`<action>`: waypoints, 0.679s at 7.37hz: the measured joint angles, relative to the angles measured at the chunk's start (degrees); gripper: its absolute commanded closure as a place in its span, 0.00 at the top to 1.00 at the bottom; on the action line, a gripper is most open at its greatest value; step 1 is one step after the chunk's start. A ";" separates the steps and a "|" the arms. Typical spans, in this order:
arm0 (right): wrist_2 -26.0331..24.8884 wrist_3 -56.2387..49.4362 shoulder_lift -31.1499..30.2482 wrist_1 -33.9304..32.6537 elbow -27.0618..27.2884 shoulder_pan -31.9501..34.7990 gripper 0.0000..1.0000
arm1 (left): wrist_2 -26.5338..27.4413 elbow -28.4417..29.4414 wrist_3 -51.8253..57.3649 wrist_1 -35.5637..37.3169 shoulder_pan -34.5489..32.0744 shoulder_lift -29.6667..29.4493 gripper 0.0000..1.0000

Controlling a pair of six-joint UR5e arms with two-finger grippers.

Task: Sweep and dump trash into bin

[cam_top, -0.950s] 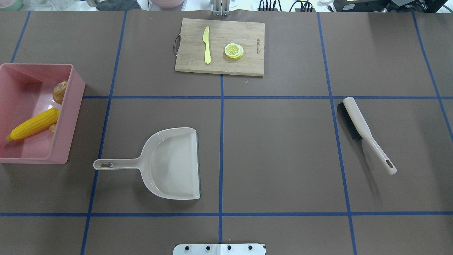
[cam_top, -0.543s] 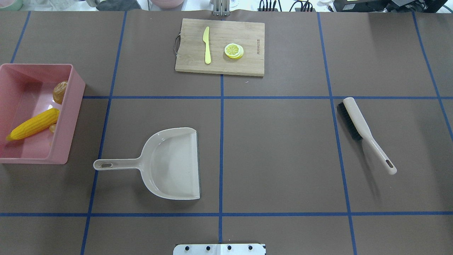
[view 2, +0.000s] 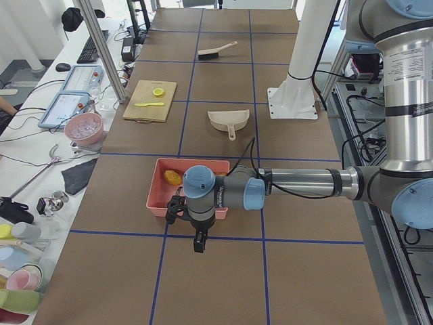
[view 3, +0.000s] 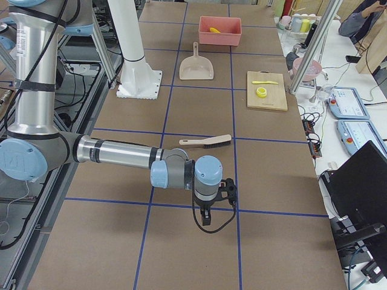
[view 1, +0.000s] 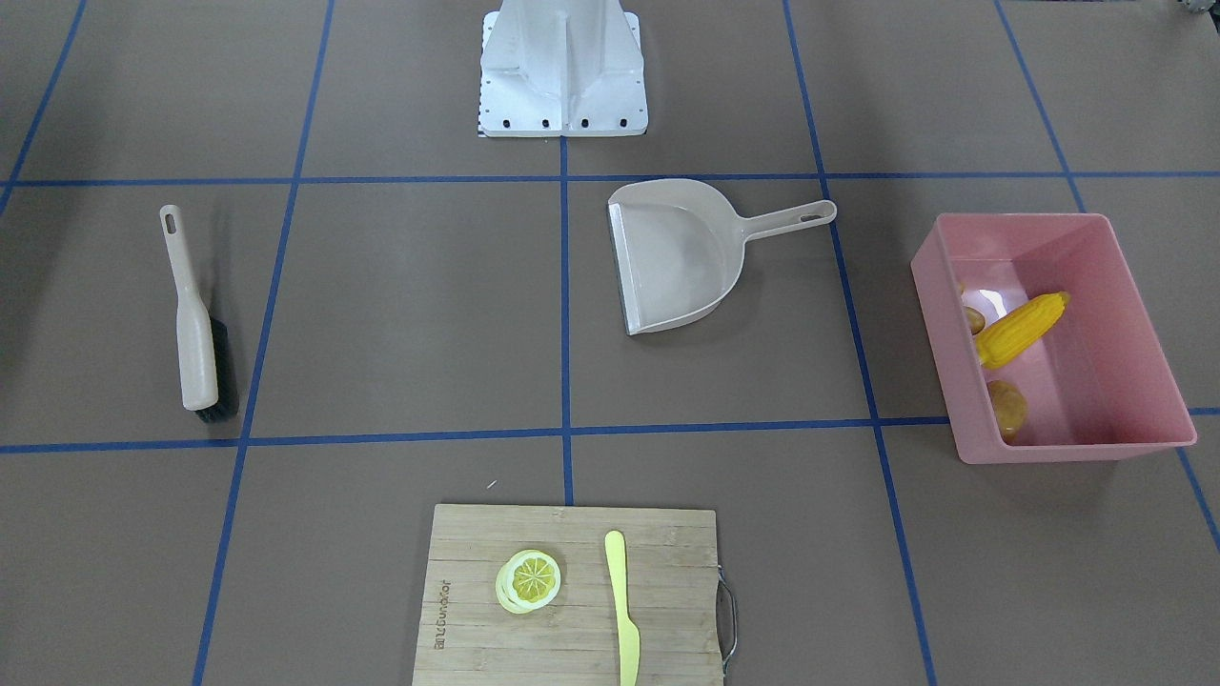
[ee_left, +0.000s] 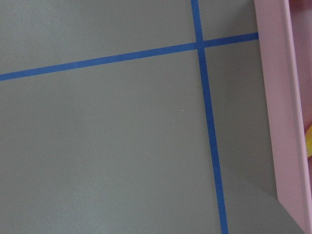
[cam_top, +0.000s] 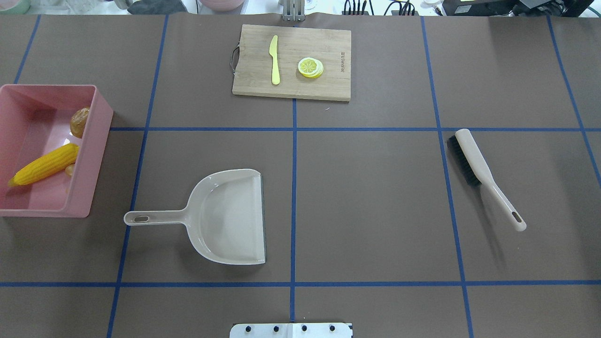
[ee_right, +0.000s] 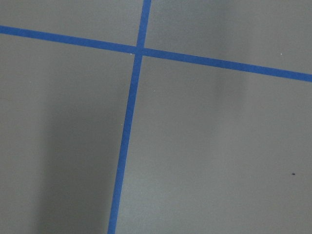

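**Inspector A:** Where do we find the swept items, and why there?

**Inspector B:** The corn cob, potato and ginger root lie inside the bin. The left gripper hangs just beside the bin's outer wall. We judge the dumping done. The dustpan lies flat past the bin from that claw, and the brush lies near the right gripper.

**Inspector A:** And the claws?

**Inspector B:** We see both from the table ends only, so we cannot tell their opening. Neither holds a tool.

**Inspector A:** Any change from the earlier overhead frames?

**Inspector B:** None. Every item lies as before.
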 measured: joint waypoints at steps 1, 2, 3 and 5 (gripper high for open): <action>0.00 -0.02 0.00 0.00 0.00 0.00 1.00 | -1.24 0.07 -0.11 -0.03 0.01 -0.03 0.98; 0.00 -0.02 0.00 0.00 0.00 0.00 1.00 | -2.25 0.13 -0.66 -0.07 0.01 -0.34 0.98; 0.00 -0.03 0.00 0.00 0.00 0.00 1.00 | -2.69 0.15 -2.98 -0.11 0.01 -0.73 0.98; -0.04 0.01 0.00 0.00 -0.01 0.00 1.00 | -2.92 0.32 -7.98 -1.94 0.00 -0.97 0.98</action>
